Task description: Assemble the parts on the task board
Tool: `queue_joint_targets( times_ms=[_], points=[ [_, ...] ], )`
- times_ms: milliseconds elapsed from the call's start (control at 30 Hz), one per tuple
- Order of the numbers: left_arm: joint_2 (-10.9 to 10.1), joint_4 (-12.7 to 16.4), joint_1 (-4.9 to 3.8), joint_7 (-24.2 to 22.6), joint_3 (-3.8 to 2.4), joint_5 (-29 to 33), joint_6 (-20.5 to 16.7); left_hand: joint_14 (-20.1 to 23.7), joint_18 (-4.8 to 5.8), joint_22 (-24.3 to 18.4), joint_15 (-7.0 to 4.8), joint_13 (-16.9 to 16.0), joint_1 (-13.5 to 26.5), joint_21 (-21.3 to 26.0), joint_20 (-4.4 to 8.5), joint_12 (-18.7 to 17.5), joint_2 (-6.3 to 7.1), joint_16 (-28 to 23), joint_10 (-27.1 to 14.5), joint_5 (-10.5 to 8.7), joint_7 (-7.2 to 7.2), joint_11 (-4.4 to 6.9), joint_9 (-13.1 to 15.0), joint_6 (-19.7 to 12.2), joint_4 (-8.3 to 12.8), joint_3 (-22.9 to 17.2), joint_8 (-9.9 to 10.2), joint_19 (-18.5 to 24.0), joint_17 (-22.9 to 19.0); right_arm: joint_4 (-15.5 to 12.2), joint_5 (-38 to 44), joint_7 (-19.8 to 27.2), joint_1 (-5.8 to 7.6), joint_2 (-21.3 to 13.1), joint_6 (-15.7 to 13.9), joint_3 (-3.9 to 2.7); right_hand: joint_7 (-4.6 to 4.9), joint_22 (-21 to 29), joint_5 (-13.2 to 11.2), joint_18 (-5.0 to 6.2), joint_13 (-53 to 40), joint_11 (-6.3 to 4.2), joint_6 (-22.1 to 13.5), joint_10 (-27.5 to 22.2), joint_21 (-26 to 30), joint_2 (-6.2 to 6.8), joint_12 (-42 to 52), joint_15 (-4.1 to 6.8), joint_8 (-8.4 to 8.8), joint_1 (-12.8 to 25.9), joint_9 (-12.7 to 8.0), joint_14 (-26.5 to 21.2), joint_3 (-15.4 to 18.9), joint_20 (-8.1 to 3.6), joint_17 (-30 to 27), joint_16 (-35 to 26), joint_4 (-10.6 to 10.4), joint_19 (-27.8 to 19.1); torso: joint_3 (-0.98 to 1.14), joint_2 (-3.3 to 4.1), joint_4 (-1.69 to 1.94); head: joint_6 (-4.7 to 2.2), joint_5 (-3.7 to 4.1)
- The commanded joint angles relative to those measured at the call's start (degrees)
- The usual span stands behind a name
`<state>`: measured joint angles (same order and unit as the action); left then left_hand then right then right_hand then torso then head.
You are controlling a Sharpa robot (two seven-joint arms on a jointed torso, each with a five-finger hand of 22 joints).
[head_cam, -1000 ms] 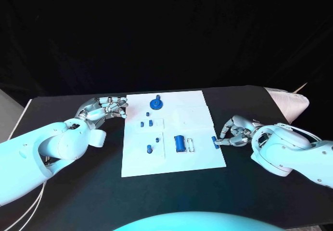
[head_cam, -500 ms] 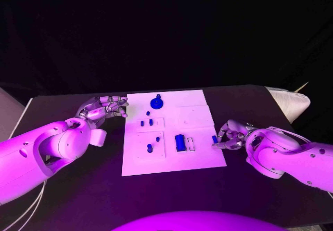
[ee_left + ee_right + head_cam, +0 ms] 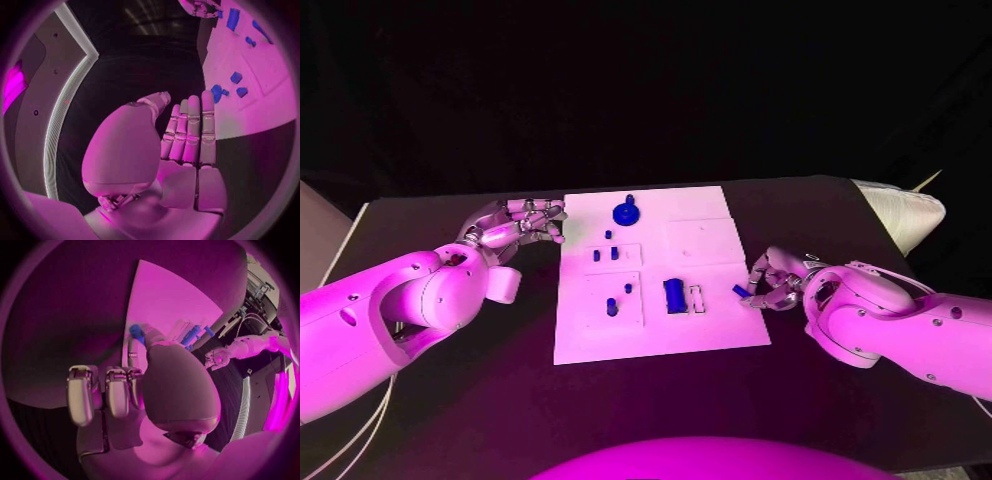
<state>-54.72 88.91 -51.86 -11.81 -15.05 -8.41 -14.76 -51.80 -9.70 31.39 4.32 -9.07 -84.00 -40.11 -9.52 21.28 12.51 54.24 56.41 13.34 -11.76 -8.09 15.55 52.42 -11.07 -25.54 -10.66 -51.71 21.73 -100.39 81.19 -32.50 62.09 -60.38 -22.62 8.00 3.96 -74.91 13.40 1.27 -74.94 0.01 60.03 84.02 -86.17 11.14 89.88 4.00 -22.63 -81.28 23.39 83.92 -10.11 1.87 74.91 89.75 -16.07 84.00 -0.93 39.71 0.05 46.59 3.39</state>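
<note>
The white task board [image 3: 711, 335] lies in the middle of the black table. On it stand a blue knob [image 3: 626, 213], a blue cylinder [image 3: 674, 296] and several small blue pegs [image 3: 610, 308]. At the board's right edge my right hand [image 3: 772, 278] pinches a small blue part [image 3: 740, 290] between thumb and a finger, just over the board; the right wrist view shows this part [image 3: 135, 331] at the fingertips above the board [image 3: 169, 295]. My left hand [image 3: 524, 222] hovers beside the board's far left corner, holding nothing, its fingers [image 3: 189, 132] straight and side by side.
A white bundle [image 3: 899, 215] lies at the table's far right corner. The table's left edge [image 3: 351, 235] runs past my left arm. Bare black table lies in front of the board and to both sides.
My right hand has shifted a little left towards the board, carrying the small blue part over its right edge. The left hand has stayed put.
</note>
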Motion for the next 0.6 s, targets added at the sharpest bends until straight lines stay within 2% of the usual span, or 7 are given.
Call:
queue_joint_targets(
  times_ms=[33,133,267,600],
  points=[
    [-0.01,0.21,0.01,-0.52,-0.04,0.18,0.65,-0.19,-0.75,-0.05,0.07,0.09,-0.62,0.18,-0.16,0.19,-0.14,-0.39,-0.19,0.09,-0.02,0.02,-0.05,-0.45,-0.47,-0.02,-0.10,-0.34,0.05,0.52,1.61,-0.88,-0.66,0.32,2.17,0.39,-0.13,-14.09,2.07,-0.53,-15.06,-0.51,-0.02,5.98,0.06,0.03,0.12,0.30,0.35,-2.03,-0.74,6.08,-2.32,-0.31,15.09,0.25,0.23,5.42,-0.01,0.00,-0.04,0.06,0.03],
    [-0.02,0.23,0.01,-0.52,-0.04,0.18,0.65,-0.19,-0.75,-0.05,0.07,0.09,-0.62,0.18,-0.16,0.19,-0.14,-0.39,-0.19,0.09,-0.02,0.02,-0.05,-0.45,-0.47,-0.02,-0.10,-0.34,0.05,0.56,2.10,-1.09,-0.73,0.48,2.23,0.39,-0.09,-14.09,4.35,-0.53,-15.06,-0.50,0.32,5.98,0.09,0.47,0.12,0.29,0.59,-3.44,-0.87,6.08,-5.32,-0.32,15.09,0.25,0.81,5.42,0.00,-0.01,-0.02,0.04,0.06],
    [-0.05,0.26,0.01,-0.51,-0.04,0.18,0.66,-0.19,-0.75,-0.05,0.07,0.09,-0.62,0.18,-0.16,0.19,-0.14,-0.39,-0.19,0.09,-0.02,0.02,-0.05,-0.45,-0.47,-0.02,-0.10,-0.34,0.05,0.32,2.43,-1.37,-0.78,0.62,1.90,0.40,-0.02,-14.11,7.39,-0.55,-15.06,-0.45,0.58,5.98,-0.01,1.38,0.12,0.24,0.66,-2.86,-0.80,6.08,-8.48,-0.27,15.09,0.25,1.04,5.44,0.02,0.00,-0.04,0.05,0.05],
    [-0.09,0.25,0.02,-0.50,-0.04,0.18,0.66,-0.18,-0.74,-0.09,0.07,0.11,-0.65,0.24,-0.16,0.23,-0.19,-0.40,-0.22,0.10,-0.03,0.02,-0.08,-0.46,-0.59,0.00,-0.12,-0.38,0.07,-2.36,-0.83,-1.14,-0.52,0.12,-0.34,0.34,-0.17,-14.17,10.12,-0.59,-15.06,-0.57,0.45,5.98,-0.22,2.06,0.12,0.32,0.44,0.88,-0.36,6.08,-10.77,-0.32,15.09,0.25,0.02,5.48,0.03,0.00,-0.06,-0.04,-0.02]
  ],
)
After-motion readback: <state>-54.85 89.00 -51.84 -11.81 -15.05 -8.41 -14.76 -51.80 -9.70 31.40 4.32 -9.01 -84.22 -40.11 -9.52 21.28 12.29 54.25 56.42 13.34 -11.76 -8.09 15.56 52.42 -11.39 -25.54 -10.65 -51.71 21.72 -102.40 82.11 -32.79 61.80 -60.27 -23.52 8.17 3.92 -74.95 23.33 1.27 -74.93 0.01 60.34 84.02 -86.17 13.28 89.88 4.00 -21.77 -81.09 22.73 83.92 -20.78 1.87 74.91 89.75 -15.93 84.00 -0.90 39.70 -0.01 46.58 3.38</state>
